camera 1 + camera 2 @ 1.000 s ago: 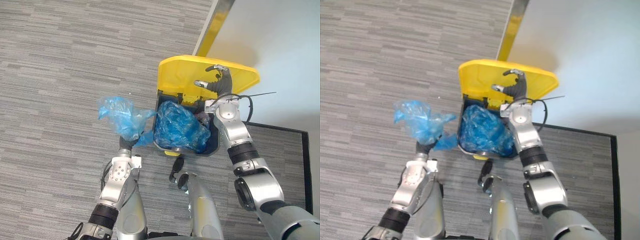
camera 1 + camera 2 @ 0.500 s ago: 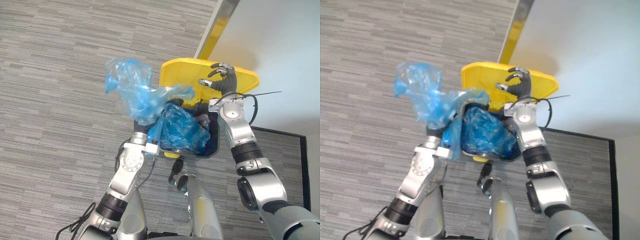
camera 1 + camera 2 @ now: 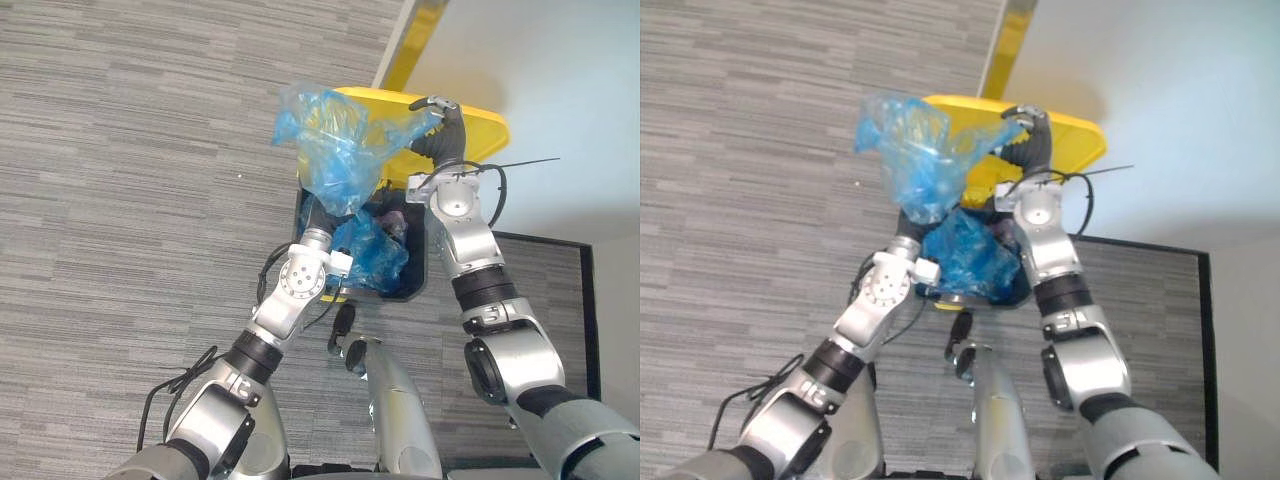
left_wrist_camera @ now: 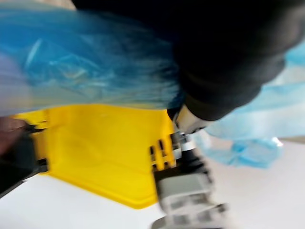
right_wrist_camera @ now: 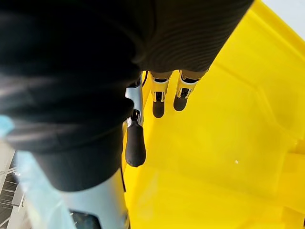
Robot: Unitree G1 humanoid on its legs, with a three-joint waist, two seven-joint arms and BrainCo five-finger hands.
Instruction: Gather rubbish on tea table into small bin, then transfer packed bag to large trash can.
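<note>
Left hand (image 3: 319, 214) clutches the gathered neck of a crumpled blue plastic rubbish bag (image 3: 340, 150), which billows at its 12 o'clock over the dark large trash can (image 3: 417, 268). Right hand (image 3: 441, 135), at 2 o'clock, rests curled fingers against the raised yellow plastic lid (image 5: 214, 157).

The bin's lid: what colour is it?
Bright yellow. The lid shows best in the right wrist view.

You're in an office-type room: grey striped carpet tiles (image 3: 120, 150), white wall (image 3: 570, 70) far right, yellow-lidded trash can (image 3: 482, 127).
</note>
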